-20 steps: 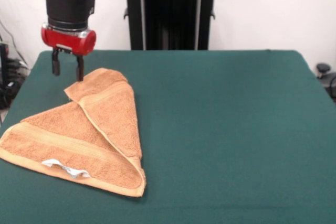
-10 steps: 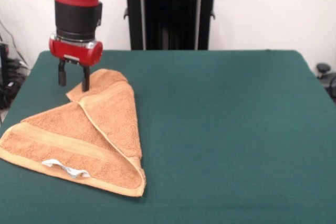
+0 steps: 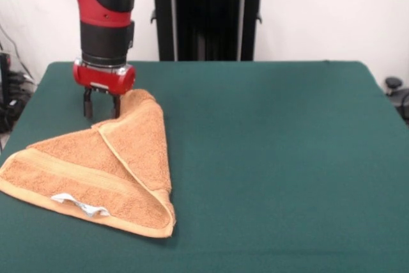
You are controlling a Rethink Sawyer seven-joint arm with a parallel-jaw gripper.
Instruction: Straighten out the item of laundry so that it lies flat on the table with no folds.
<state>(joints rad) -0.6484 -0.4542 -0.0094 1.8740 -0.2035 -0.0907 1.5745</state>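
Front view: orange-tan terry towel (image 3: 96, 174) lies folded into a rough triangle on the left of the dark green felt worktop (image 3: 275, 158), a small white tag (image 3: 80, 204) on its near hem and 1 flap doubled over. At its far tip, the tool (image 3: 101, 105) stands with prongs slightly spread, touching the cloth.

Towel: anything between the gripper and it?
Nothing visible. The gripper is down at the towel's far folded tip, fingers apart. Only bare table lies beside the towel for unfolding.
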